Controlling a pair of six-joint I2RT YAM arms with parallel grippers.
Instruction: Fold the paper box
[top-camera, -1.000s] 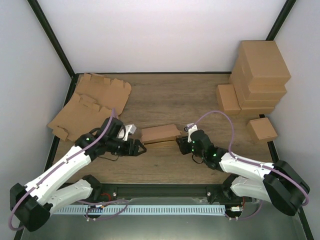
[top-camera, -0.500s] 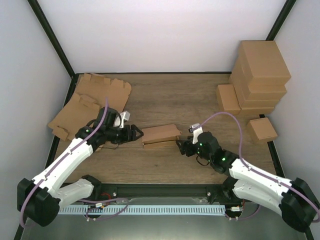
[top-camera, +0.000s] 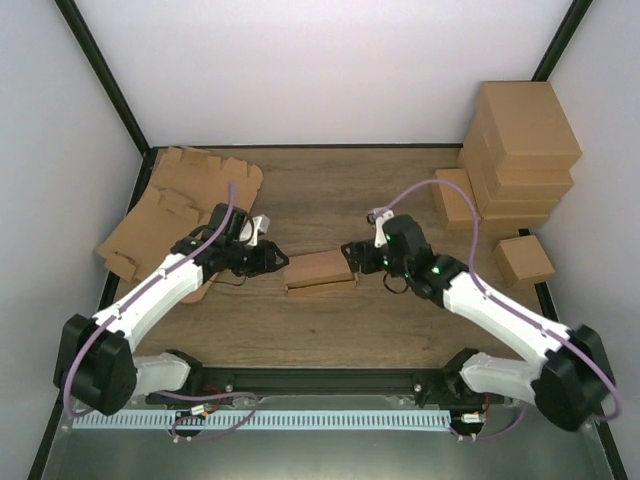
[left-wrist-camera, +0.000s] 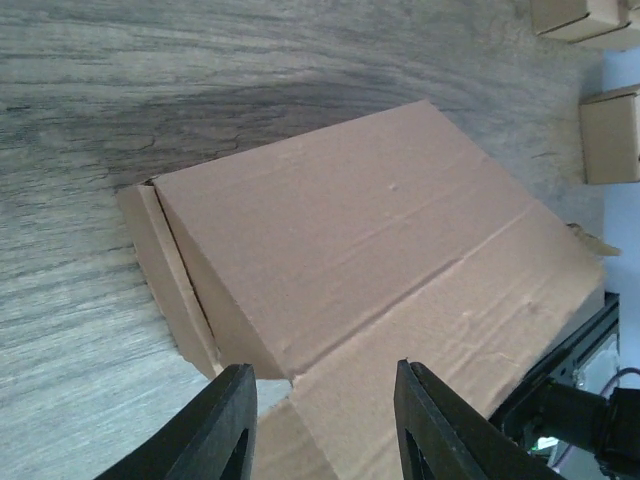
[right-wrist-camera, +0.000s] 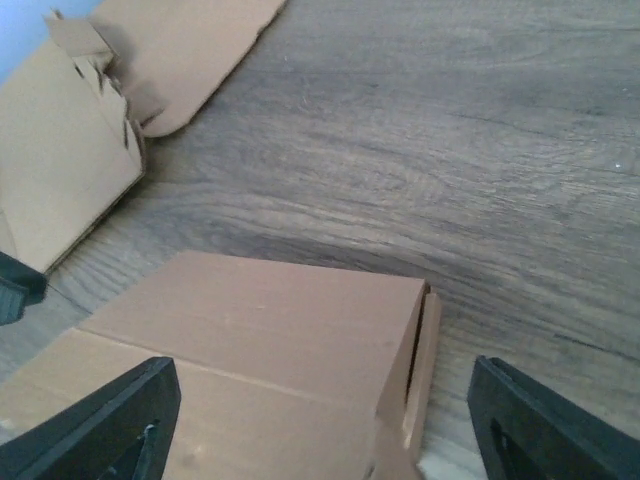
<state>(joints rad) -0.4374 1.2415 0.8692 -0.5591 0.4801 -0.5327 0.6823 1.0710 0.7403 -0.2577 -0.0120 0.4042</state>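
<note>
Wood-grain surface (top-camera: 340, 190) carries stacked cartons (top-camera: 520, 150) beyond the right hand (top-camera: 352, 255) and flat cardboard blanks (top-camera: 185, 205) behind the left hand (top-camera: 272, 258). Between both hands lies the paper box (top-camera: 318, 270). Right hand gapes wide, left narrower, neither clamping it.

The paper box (top-camera: 320, 270) is plain brown cardboard, folded low and flat. It lies near the middle of the wooden table (top-camera: 330, 190), long side running left to right. A crease crosses its top, and a narrow end flap stands slightly ajar.
</note>
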